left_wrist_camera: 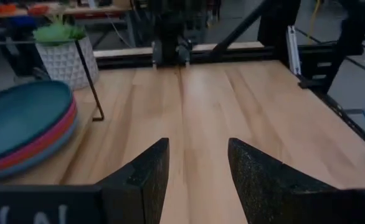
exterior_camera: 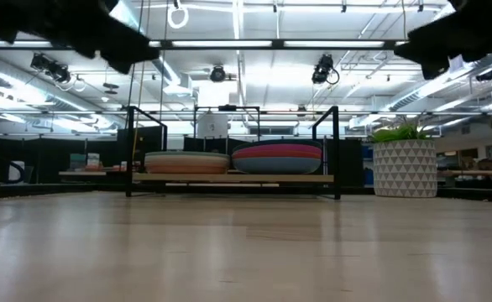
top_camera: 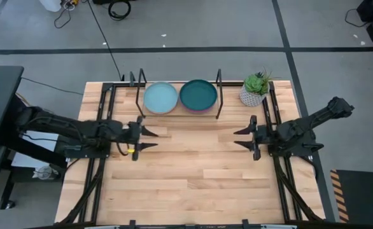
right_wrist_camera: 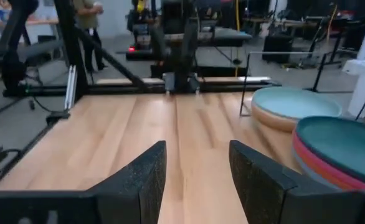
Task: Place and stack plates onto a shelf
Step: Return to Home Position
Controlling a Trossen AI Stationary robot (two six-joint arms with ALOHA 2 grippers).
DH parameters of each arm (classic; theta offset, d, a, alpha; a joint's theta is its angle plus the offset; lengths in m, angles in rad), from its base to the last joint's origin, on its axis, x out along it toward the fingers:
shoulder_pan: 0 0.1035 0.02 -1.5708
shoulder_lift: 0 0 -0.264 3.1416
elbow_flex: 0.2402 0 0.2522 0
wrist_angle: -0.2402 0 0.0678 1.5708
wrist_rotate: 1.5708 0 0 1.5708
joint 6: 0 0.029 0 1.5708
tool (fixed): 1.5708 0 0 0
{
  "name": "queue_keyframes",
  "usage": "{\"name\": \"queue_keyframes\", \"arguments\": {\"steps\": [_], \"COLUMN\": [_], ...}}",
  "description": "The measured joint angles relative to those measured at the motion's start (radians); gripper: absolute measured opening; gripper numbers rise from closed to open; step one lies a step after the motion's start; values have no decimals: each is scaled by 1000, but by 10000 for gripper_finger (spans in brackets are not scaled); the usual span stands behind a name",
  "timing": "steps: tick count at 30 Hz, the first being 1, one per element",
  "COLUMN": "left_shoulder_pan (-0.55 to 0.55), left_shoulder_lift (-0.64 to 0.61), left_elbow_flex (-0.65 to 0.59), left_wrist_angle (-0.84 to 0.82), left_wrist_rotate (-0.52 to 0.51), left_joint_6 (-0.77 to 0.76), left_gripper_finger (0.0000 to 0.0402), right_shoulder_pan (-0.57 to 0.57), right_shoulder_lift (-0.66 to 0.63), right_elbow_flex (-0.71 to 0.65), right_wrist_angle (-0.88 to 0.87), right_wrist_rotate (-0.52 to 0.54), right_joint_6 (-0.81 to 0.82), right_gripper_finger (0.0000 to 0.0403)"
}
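On the shelf (exterior_camera: 229, 178) at the table's far middle rest two stacks of plates. The left stack (top_camera: 160, 98) has a light blue plate on top. A dark teal plate tops the right stack (top_camera: 198, 95), with pink and other plates under it (exterior_camera: 277, 157). My left gripper (top_camera: 153, 139) hovers open and empty over the table's left middle, pointing right. Facing it from the right middle is my right gripper (top_camera: 240, 138), also open and empty. Both stand nearer than the shelf. Each wrist view shows bare tabletop between its fingers (left_wrist_camera: 198, 162) (right_wrist_camera: 198, 165).
A potted plant (top_camera: 255, 89) in a white patterned pot stands right of the shelf, at the far right. Black upright loops (top_camera: 219, 83) rise at the shelf's ends. Bare wooden tabletop (top_camera: 193, 178) spreads between the grippers and toward the near edge.
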Motion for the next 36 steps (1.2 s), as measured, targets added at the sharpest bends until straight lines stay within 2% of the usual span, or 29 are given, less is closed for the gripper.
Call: {"name": "queue_keyframes", "arguments": {"steps": [5, 7, 13, 19, 25, 30, 36], "left_shoulder_pan": [-9, -16, -36, -40, -68, -100, -116], "left_shoulder_lift": [-142, -210, -347, -467, -555, -639, -671], "left_elbow_flex": [-105, -148, -259, -332, -374, -400, -400], "left_wrist_angle": [45, 40, 160, 143, 144, 107, 119], "left_wrist_rotate": [-13, -14, -31, -33, -30, -29, -27], "left_joint_6": [0, -1, 0, -14, -19, -13, -15], "left_gripper_finger": [171, 171, 171, 171, 171, 149, 126], "right_shoulder_pan": [-3, -10, -24, -26, -26, -26, -26], "right_shoulder_lift": [-123, -168, -296, -329, -333, -333, -333], "right_elbow_flex": [-4, 0, -3, -1, -9, -58, -110], "right_wrist_angle": [-118, -125, -117, -22, -113, -122, -121], "right_wrist_rotate": [35, 54, 43, 100, 104, 169, 135], "right_joint_6": [-14, -16, -51, -41, 13, 122, 125], "right_gripper_finger": [180, 180, 180, 180, 181, 181, 181]}}
